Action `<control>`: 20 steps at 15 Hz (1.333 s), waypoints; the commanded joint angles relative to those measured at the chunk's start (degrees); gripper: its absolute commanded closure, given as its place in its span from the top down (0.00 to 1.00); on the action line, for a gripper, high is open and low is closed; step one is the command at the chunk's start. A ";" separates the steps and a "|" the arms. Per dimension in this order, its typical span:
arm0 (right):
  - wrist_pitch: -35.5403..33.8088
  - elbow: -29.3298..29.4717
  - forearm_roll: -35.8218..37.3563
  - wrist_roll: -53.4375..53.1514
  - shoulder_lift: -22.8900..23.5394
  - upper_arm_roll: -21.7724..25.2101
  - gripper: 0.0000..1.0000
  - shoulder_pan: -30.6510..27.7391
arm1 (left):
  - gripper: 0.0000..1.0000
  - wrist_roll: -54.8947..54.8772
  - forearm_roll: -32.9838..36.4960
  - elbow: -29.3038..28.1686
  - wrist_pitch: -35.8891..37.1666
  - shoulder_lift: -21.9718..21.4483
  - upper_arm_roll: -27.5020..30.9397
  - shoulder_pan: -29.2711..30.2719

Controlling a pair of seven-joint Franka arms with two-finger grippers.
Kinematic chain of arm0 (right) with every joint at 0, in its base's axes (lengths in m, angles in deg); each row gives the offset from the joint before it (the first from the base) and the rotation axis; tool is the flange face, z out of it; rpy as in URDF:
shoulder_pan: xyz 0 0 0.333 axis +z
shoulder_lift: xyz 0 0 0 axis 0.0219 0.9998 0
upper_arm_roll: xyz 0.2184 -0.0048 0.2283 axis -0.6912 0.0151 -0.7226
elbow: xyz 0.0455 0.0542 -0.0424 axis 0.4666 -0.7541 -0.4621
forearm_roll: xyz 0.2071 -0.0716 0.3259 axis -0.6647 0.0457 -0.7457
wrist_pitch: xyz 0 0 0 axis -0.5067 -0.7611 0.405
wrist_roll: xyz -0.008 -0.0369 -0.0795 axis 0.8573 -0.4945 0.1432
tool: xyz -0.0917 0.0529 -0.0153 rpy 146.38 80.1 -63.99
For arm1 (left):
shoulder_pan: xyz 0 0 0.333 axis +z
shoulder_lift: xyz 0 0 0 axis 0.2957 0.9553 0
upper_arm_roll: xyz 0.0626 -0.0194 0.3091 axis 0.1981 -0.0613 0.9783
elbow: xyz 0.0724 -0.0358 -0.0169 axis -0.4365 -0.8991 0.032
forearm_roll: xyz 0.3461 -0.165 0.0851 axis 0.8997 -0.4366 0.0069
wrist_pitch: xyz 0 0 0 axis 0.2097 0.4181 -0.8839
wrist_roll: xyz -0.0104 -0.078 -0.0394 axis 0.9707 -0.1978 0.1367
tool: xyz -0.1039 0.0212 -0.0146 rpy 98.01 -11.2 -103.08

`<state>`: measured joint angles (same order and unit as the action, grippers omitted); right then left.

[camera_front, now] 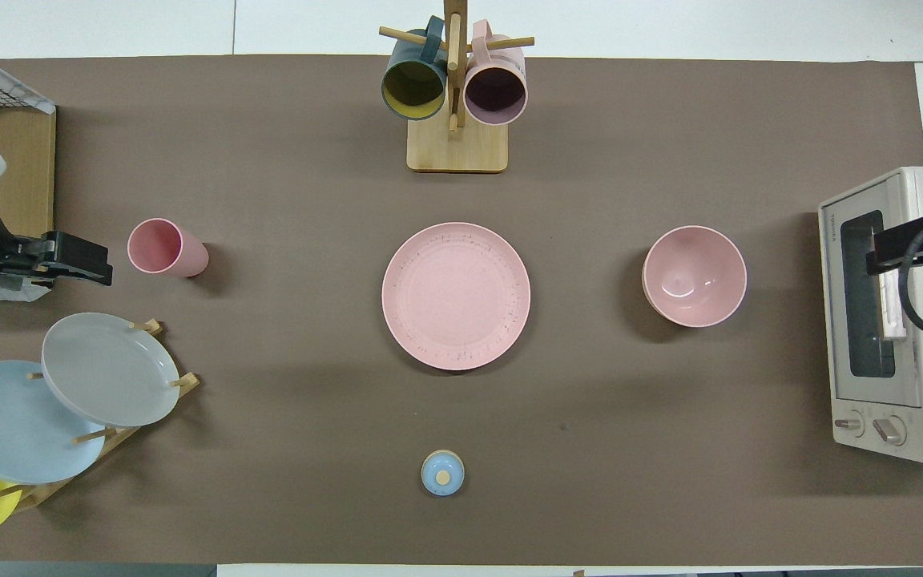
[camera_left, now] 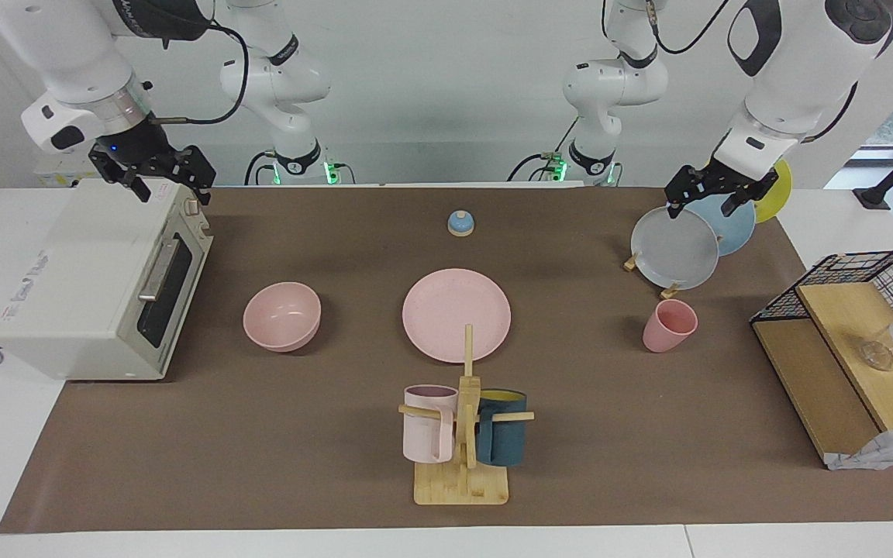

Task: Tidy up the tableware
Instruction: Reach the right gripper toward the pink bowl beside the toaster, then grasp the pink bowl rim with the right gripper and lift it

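We see matte pink round plate (camera_left: 456, 314) mid-tabletop, pink rounded bowl (camera_left: 282, 315) toward right arm's end, pink tapered cup (camera_left: 669, 325) toward left arm's end. Left hand (camera_left: 713, 198) over plate rack (camera_left: 671, 256), right hand (camera_left: 153, 177) over white toaster oven (camera_left: 98, 287); both spread, empty. We advise: grip cup at rim, lower straight.

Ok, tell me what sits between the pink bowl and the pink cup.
The pink plate lies flat between the pink bowl and the pink cup, touching neither; the overhead view shows it best.
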<state>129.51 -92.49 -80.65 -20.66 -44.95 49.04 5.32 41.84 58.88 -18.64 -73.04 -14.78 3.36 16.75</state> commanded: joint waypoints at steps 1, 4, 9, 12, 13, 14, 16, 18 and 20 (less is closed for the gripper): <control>0.59 -0.27 -0.27 1.50 -0.63 -0.32 1.00 -0.56 | 1.00 0.71 1.31 0.35 0.59 -0.36 0.34 -0.42; 0.76 -1.14 -0.53 0.80 -0.89 -0.32 1.00 -0.64 | 1.00 0.71 1.31 0.35 0.59 -0.36 0.34 -0.42; 0.93 -0.88 -1.41 1.67 -0.81 -0.76 1.00 -0.47 | 1.00 0.88 1.31 0.35 0.33 -0.36 0.34 -0.42; 6.80 -3.68 -1.76 0.89 -0.63 -0.85 1.00 5.93 | 1.00 0.97 1.31 0.35 0.59 -0.36 0.34 -0.42; 10.31 -5.61 -1.76 -0.34 -0.37 -0.85 1.00 7.95 | 1.00 0.89 1.31 0.35 0.59 -0.36 0.34 -0.42; 13.74 -7.80 -1.76 -2.00 0.50 -0.85 1.00 10.06 | 1.00 0.88 1.31 0.35 0.59 -0.36 0.34 -0.51; 21.12 -11.50 -1.76 -3.51 3.22 -0.85 1.00 12.18 | 1.00 0.97 1.31 0.35 0.51 -0.36 0.34 -0.51; 30.07 -15.80 -1.76 -4.21 5.95 -0.85 1.00 14.11 | 1.00 0.97 1.31 0.35 0.33 -0.36 0.34 -0.51; 37.29 -20.46 -1.76 -4.48 7.80 -0.76 1.00 14.56 | 1.00 1.06 1.31 0.35 0.24 -0.36 0.34 -0.51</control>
<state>160.79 -108.10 -81.73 -24.84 -37.88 47.93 19.73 42.01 58.88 -18.63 -73.04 -14.78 3.37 16.75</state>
